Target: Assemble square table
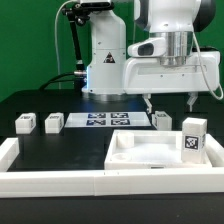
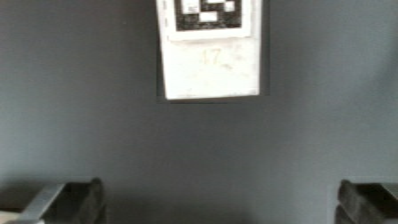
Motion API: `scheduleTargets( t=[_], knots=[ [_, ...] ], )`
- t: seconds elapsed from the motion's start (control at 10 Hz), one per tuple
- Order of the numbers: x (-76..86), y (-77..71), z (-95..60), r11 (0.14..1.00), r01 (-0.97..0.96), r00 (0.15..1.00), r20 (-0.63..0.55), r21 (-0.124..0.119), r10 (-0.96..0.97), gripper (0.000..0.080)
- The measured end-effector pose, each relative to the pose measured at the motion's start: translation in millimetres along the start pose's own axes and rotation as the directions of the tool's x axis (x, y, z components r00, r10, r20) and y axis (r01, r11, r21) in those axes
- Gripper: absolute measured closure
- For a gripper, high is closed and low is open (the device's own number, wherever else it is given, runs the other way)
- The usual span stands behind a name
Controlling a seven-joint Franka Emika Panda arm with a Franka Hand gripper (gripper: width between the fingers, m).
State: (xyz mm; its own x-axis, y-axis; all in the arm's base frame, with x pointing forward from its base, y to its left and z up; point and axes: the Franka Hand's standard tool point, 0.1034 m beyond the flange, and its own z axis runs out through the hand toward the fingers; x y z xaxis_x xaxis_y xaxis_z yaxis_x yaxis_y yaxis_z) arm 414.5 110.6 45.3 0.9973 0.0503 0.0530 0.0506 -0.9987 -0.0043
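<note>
Hanging over the black table (image 1: 60,150) in the exterior view's upper right, the gripper (image 1: 171,104) has its two fingers spread wide, nothing between them. The arm (image 1: 165,45) is cut off at the frame's top edge.

Wrist view: only the two fingertips (image 2: 68,202) show, both dark, blurred and cropped by the frame edge. The gripper (image 2: 217,203) gapes over bare table. One leg block (image 2: 210,55) lies ahead of it and apart from it. Its long axis runs crosswise to the line between the fingers. The tagged end points away from the gripper and is cut off, and faint marks on its face are too blurred to read.

Exterior view:
- The tabletop (image 1: 140,153) lies flat in the lower right, rim up, its right side just short of the frame edge.
- An upright leg block (image 1: 193,136) hides part of it, tag facing the camera. That block stands in the tray.
- Another leg block (image 1: 162,119) sits just behind the far rim, beside the marker board (image 1: 100,120).
- Two more leg blocks (image 1: 24,123) (image 1: 53,123) sit at mid-left, well apart from the tabletop.
- The border rail (image 1: 60,178) crosses the foreground.
</note>
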Motion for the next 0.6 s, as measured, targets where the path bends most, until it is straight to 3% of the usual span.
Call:
scheduleTargets(
  t=[0.2,0.6],
  knots=[
    [0.6,7.2,1.5,1.000,0.017,1.000,0.001,-0.002,-0.017,0.0151],
    [-19.4,2.2,4.2,1.000,0.006,0.955,0.297,0.003,-0.006,0.0151]
  ],
)
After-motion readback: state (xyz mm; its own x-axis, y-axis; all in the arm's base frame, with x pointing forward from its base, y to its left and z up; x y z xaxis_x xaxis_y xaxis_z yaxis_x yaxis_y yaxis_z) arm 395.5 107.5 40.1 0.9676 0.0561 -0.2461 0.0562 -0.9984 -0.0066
